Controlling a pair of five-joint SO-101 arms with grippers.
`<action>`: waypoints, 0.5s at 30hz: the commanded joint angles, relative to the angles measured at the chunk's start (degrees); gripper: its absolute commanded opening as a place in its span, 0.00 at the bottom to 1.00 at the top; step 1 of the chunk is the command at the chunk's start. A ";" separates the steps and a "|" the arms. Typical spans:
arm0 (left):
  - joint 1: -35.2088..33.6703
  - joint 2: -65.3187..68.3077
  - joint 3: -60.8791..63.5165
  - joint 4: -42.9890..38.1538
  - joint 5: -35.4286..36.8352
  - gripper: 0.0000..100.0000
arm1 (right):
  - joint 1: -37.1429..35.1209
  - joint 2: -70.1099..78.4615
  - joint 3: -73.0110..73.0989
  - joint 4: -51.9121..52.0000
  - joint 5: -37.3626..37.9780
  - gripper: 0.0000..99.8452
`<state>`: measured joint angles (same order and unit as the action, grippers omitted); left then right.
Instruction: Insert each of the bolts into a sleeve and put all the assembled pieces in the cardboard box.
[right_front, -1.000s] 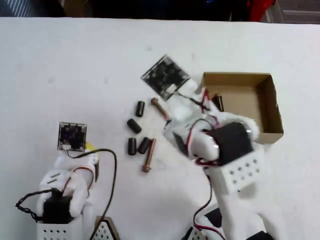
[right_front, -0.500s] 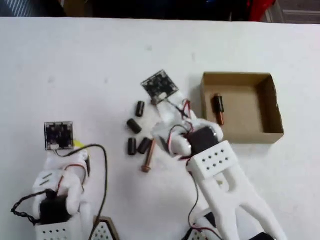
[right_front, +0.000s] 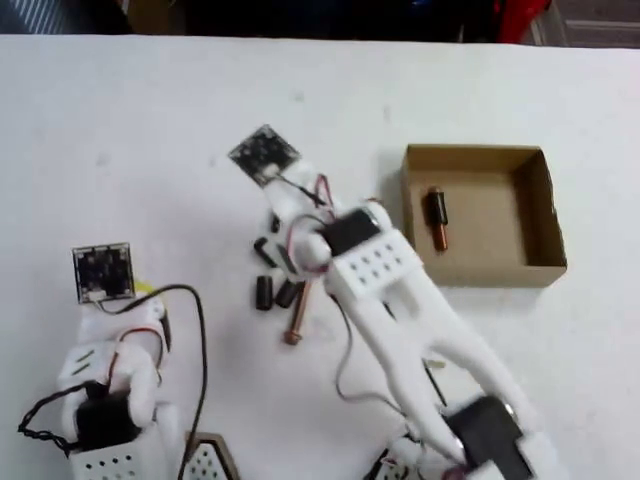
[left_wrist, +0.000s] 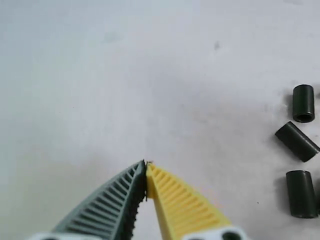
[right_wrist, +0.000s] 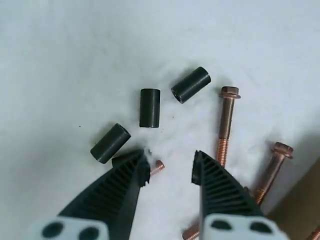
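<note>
Bolts (right_wrist: 226, 122) and sleeves (right_wrist: 149, 107) lie loose beside the cardboard box (right_front: 474, 152), which holds one assembled piece (right_front: 437, 218). The right gripper (right_wrist: 170, 165) hangs spread above them, probably to pick one; the left gripper (left_wrist: 146, 167) is clenched empty, well apart.

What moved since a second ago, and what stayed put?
The right gripper swung left from the cardboard box to hang open over the loose sleeves and bolts. The left arm slid a little left. The assembled piece stayed in the box, and the loose parts did not move.
</note>
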<state>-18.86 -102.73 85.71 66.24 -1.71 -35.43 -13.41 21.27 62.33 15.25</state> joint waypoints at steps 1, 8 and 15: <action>-1.10 0.13 -0.26 -1.23 -0.44 0.03 | -0.48 9.71 -9.05 0.04 4.22 0.13; -1.10 0.13 -0.26 -1.23 -0.53 0.03 | -0.57 23.60 -19.60 1.63 9.23 0.13; -1.10 0.13 -0.18 -1.23 -0.53 0.03 | -1.19 36.26 -34.37 8.48 10.20 0.13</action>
<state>-19.38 -102.73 85.71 66.24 -1.71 -35.96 18.68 -3.78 67.43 24.48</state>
